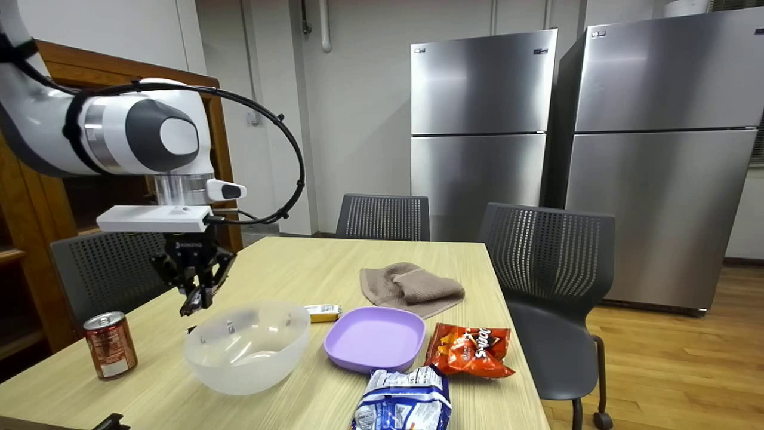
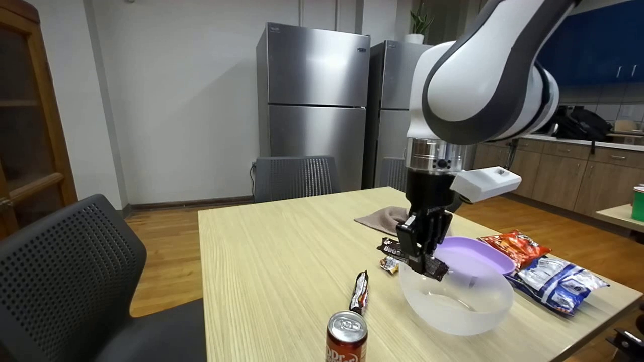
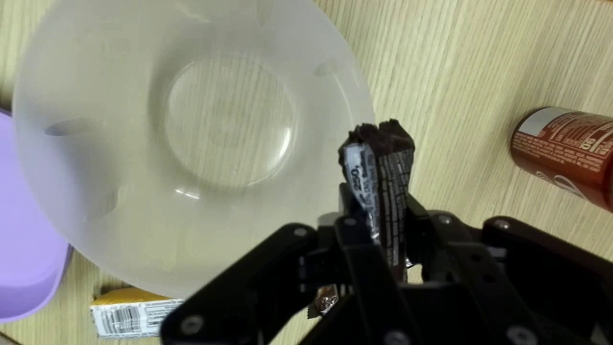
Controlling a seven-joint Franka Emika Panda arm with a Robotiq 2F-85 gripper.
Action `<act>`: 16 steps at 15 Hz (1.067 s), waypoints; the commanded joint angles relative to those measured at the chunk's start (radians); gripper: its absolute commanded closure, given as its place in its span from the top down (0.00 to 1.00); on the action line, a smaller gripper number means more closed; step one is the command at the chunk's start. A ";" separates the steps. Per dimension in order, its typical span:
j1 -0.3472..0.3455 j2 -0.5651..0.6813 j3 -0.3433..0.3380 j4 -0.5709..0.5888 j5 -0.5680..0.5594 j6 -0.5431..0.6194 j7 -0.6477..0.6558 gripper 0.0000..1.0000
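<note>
"Brown-wrapped: gripped or loose?"

"Gripped, no doubt. See the chocolate-coloured bar [image 3: 383, 170] pinched from both sides by the gripper [image 3: 380, 203], right of centre in the wrist view and lifted above the table [image 2: 266, 251]."

"Inside the frosted bowl [image 3: 129, 225] yet?"

"Not yet. Held near the rim, by the bowl's right side in that same view."

"How far along, roughly?"

"Looks about halfway, at a guess. Picked up already; not yet set down or released."

"See others untouched?"

"Can spot a yellow-and-white bar [image 3: 136, 311] at lower left, lying ungripped."
</note>
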 commanded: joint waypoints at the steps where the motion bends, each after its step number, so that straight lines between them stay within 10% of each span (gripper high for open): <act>1: -0.067 -0.013 -0.012 0.023 0.075 -0.054 -0.117 0.05; 16: -0.289 0.152 -0.153 0.212 0.076 -0.111 -0.466 0.05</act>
